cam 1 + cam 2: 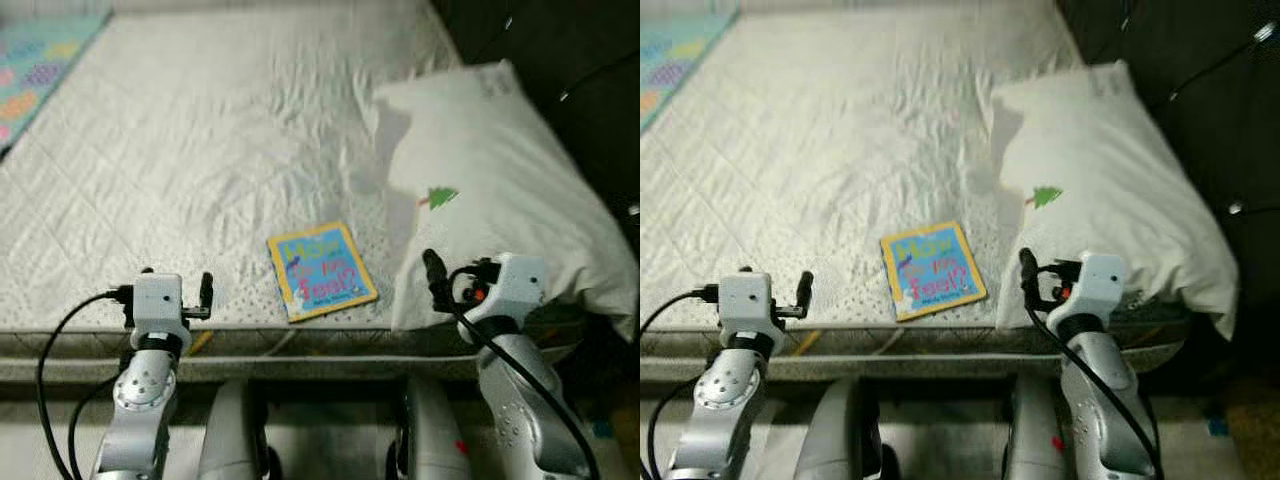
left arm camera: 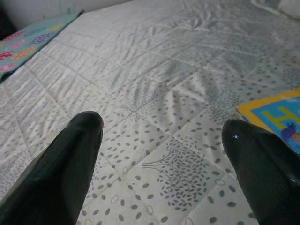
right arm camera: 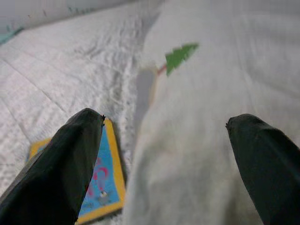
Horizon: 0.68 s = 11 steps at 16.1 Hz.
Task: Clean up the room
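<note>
Lying flat near the front edge of the bed (image 1: 200, 150), a picture book (image 1: 321, 271) rests just beside a white pillow (image 1: 500, 190). Both grippers hang wide apart and empty at the mattress edge: the left gripper (image 2: 164, 154) over quilted bedding, the right gripper (image 3: 168, 154) facing book and pillow.

A home bedroom: a quilted bed (image 1: 200, 150) with a white pillow (image 1: 500, 190) and a children's book (image 1: 321, 271).
</note>
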Tool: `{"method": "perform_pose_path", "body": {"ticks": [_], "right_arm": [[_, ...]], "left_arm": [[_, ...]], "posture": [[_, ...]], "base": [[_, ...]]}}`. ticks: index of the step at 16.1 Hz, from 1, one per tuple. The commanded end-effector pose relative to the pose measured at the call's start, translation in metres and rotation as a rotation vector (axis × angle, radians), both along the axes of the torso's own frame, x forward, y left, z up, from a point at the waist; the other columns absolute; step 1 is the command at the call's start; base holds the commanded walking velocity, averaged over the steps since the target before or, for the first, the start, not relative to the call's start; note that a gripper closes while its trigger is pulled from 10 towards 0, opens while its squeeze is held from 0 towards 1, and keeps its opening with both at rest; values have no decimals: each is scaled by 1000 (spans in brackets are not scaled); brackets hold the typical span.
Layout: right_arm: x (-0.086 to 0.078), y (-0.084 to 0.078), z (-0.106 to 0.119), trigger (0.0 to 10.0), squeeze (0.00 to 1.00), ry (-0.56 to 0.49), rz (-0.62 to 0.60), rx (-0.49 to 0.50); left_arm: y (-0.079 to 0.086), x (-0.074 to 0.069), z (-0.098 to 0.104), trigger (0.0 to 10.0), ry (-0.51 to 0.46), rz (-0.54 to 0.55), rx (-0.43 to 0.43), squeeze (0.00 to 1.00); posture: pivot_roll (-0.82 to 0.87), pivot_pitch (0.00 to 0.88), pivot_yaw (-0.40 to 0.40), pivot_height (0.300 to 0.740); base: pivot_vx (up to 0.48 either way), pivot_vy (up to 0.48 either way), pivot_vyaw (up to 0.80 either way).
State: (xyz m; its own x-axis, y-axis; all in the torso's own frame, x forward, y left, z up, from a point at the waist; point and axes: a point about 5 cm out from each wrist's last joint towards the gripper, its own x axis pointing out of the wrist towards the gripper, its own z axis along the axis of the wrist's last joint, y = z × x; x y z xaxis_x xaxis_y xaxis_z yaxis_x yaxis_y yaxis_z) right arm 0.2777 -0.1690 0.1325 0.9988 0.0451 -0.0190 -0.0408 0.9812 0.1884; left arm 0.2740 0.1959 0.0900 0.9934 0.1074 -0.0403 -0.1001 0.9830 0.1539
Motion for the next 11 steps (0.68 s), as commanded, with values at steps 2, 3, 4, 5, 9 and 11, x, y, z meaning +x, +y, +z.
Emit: {"method": "perform_pose_path", "body": {"ticks": [2, 3, 4, 5, 9, 11], "right_arm": [[3, 5, 1, 10000, 0, -5, 9, 1], [1, 4, 2, 10000, 0, -6, 8, 3], [-3, 1, 2, 10000, 0, -7, 0, -3], [-8, -5, 1, 10000, 0, -6, -17, -3], [-2, -13, 6, 10000, 0, -31, -42, -1], [13, -11, 14, 10000, 0, -68, -43, 17]], "left_arm": [[-4, 10, 0, 10000, 29, -15, -30, 0], [-8, 21, -5, 10000, 72, -32, -53, 0], [-7, 24, -5, 10000, 76, -26, -66, 0], [-7, 27, -3, 10000, 78, -24, -77, 0], [-7, 27, -1, 10000, 77, -28, -84, 0], [-2, 21, -5, 10000, 85, -10, -91, 0]], "posture": [[-66, 72, 67, 580], [-97, 84, 76, 576], [-109, 90, 81, 566], [-114, 92, 84, 556], [-103, 75, 89, 564], [-82, 60, 85, 592]], "base": [[0, 0, 0], [0, 0, 0], [0, 0, 0], [0, 0, 0], [0, 0, 0], [0, 0, 0]]}}
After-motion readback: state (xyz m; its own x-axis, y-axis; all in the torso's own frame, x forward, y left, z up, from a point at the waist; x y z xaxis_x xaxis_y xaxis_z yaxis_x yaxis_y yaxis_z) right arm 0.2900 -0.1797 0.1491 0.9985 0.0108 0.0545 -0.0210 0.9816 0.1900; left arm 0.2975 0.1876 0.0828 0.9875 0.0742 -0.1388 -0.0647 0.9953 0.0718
